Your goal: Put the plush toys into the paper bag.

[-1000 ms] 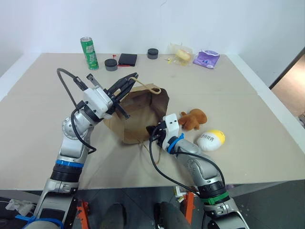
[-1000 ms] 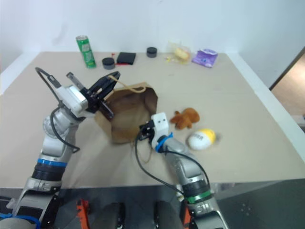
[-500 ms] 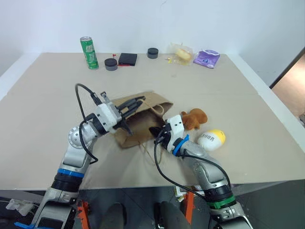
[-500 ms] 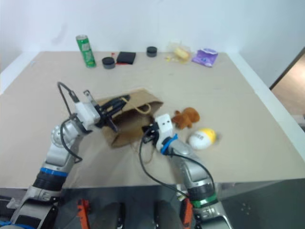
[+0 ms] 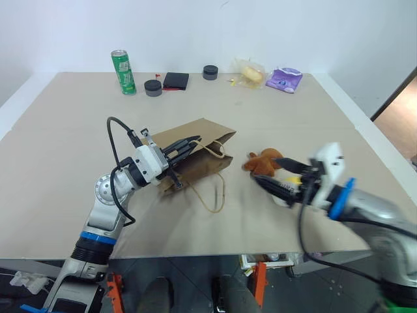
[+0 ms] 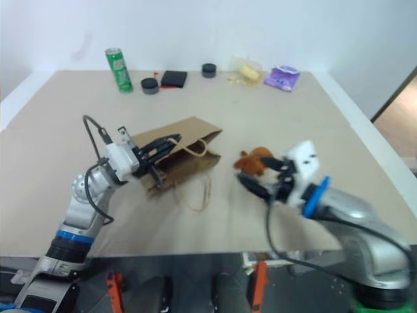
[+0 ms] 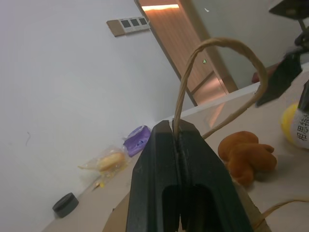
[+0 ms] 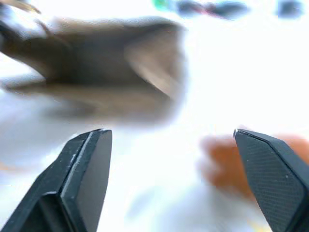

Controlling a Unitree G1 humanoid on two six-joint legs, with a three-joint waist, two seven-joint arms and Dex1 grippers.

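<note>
The brown paper bag point(image 5: 199, 155) lies slumped on its side mid-table, mouth toward the toys. My left gripper point(image 5: 187, 143) is shut on one of its cord handles point(image 7: 195, 63), which loops up from the closed fingers point(image 7: 164, 159). The other handle point(image 5: 213, 193) lies loose on the table. The orange-brown plush toy point(image 5: 264, 162) sits right of the bag. My right gripper point(image 5: 276, 176) hovers open beside it, fingers point(image 8: 87, 159) wide apart and holding nothing. The white and yellow egg toy point(image 7: 295, 126) lies just beyond, mostly hidden behind the right gripper.
Along the table's far edge stand a green can point(image 5: 122, 72), two black discs point(image 5: 152, 87) point(image 5: 209, 72), a black wallet point(image 5: 175, 80), a clear-wrapped yellow item point(image 5: 250, 73) and a purple packet point(image 5: 283, 79). Bare tabletop point(image 5: 58, 163) lies to the left.
My right gripper left the bag's front, swung right and up, and opened. My left gripper sank with the handle, and the bag collapsed from propped open to lying low.
</note>
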